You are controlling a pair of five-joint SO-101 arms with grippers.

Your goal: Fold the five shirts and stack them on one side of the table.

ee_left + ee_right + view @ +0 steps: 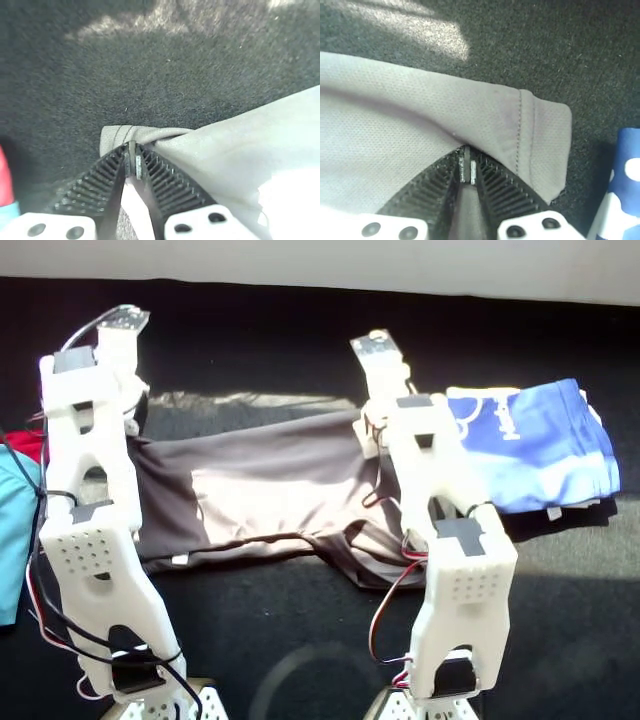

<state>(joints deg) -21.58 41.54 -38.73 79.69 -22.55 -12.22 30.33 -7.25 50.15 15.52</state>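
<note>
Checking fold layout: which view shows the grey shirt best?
High view: the grey shirt lies spread across the table, most of it visible. The left wrist view shows a hem corner pinched in the left gripper; the right wrist view, a hemmed edge in the right gripper.

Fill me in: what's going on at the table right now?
Both arms are holding the grey shirt, which lies spread across the black table. The left pincer is shut on a hemmed corner, and the right pincer is shut on the edge beside another hem. A folded blue shirt sits to the right. Teal cloth and red cloth lie at the left edge.
</note>
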